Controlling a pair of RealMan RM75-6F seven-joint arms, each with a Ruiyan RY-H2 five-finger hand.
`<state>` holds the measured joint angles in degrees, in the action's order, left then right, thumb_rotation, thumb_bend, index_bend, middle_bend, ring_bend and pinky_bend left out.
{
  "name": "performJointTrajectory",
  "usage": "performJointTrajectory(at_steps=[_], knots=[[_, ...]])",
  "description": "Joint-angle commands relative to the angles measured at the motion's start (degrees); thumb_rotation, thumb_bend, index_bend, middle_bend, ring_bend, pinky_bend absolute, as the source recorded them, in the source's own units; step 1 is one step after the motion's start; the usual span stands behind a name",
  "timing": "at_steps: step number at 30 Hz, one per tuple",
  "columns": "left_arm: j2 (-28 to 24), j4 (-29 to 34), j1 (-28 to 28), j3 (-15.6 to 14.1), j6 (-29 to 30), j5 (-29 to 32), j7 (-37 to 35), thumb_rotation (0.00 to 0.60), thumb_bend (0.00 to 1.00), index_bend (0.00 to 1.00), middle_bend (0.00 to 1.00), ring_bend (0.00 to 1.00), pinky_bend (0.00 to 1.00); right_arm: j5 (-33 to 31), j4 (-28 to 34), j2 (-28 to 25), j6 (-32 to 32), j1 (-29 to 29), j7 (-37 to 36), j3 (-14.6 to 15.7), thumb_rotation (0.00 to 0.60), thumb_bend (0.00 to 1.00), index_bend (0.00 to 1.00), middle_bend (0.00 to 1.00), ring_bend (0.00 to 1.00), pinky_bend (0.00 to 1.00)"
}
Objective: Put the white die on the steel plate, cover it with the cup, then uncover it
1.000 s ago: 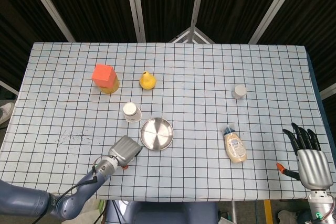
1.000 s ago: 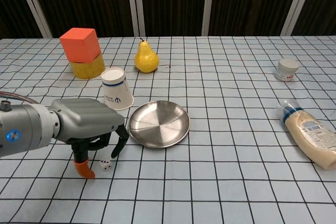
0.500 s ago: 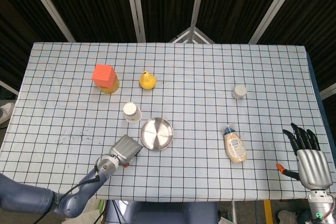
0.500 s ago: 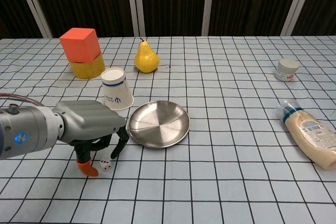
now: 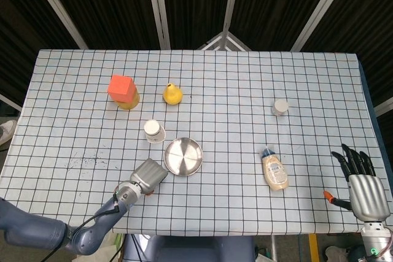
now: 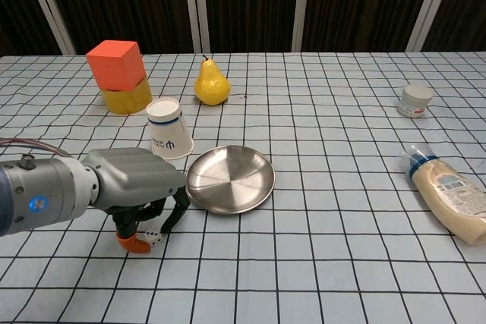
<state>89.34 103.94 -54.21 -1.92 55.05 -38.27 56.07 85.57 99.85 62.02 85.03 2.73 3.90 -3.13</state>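
Because the white die lies on the cloth just left of the steel plate, the left hand arches over it, fingers curled around but grip unconfirmed, while the cup waits inverted behind and the right hand idles apart, fingers spread.

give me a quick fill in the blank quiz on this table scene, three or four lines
1. The white die lies on the table under the fingers of the ____ hand.
2. The orange cube sits on top of a ____ round block.
3. The steel plate holds ____.
4. The paper cup stands upside down, just ____ of the plate in the chest view.

Missing words: left; yellow; nothing; left
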Motion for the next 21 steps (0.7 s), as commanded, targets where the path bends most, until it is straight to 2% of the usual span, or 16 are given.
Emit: performJointTrajectory(at_steps=[1,11,21], knots=[[0.1,0.0,-0.3,-0.3,0.3,0.2,0.1,0.6,0.39,0.54,0.87,0.79,0.75,0.0,-0.1,0.0,0.1,0.0,-0.2,-0.1,0.6,0.14,0.17,0.03,0.09,0.0],[-0.2,0.9,-1.1,-0.9,1.8,1.0,0.6,0.6,0.39,0.56,0.87,0.79,0.75,-0.1,-0.1,0.2,0.0,0.1,0.0,-0.1,0.6,0.14,0.17,0.03,0.09,0.0],[-0.3,2.1,-1.8,-0.5,2.8,1.8,0.4,0.6,0.46,0.57,0.87,0.79,0.75,-0.1,0.0,0.1,-0.2,0.2,-0.4,-0.2,0.6,0.14,0.17,0.03,0.09,0.0]])
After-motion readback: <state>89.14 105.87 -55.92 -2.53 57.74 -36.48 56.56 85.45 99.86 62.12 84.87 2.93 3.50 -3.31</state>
